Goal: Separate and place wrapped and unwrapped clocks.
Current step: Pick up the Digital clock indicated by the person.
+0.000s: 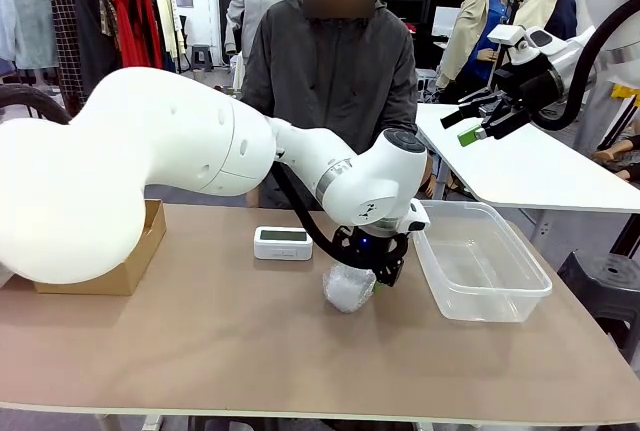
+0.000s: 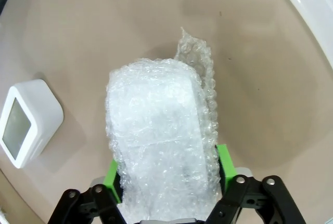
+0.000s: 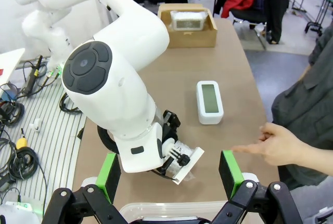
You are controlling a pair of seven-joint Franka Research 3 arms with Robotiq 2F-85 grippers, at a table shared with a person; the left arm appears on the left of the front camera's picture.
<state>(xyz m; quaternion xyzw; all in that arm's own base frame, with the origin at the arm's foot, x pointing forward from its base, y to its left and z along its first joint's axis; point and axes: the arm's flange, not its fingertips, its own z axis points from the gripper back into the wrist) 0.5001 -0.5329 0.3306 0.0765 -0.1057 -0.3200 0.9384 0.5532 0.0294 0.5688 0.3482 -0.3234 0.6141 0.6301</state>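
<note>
Low in the middle of the front view, your left gripper (image 1: 372,273) reaches down onto a wrapped clock (image 1: 349,289) that rests on the table (image 1: 220,351). The bundle lies right under the black fingers, between a bare clock (image 1: 283,242) to its left and a clear plastic bin (image 1: 497,303) to its right. A cardboard box (image 1: 140,256) sits at the left edge of the table, behind the arm's big white shoulder. A person (image 1: 335,71) stands at the far side. Your right gripper (image 1: 475,126) hangs high in the upper right of the frame, well apart from everything on the table.

Turning to the left wrist view, you see the bundle fill the centre, gripped with a green pad (image 2: 223,161) pressed on each side, a loose flap of wrap sticking out at its top. The bare clock lies at the left edge, apart from it, screen facing up.

From the right wrist view, your right gripper's fingers stand wide apart at the bottom with nothing held between them. Beyond them the left arm bends over the bundle in the lower middle. The bare clock lies above centre, and a second wrapped clock (image 3: 188,20) sits inside the box at the top. The person's hand (image 3: 278,146) hovers over the table's right edge.
</note>
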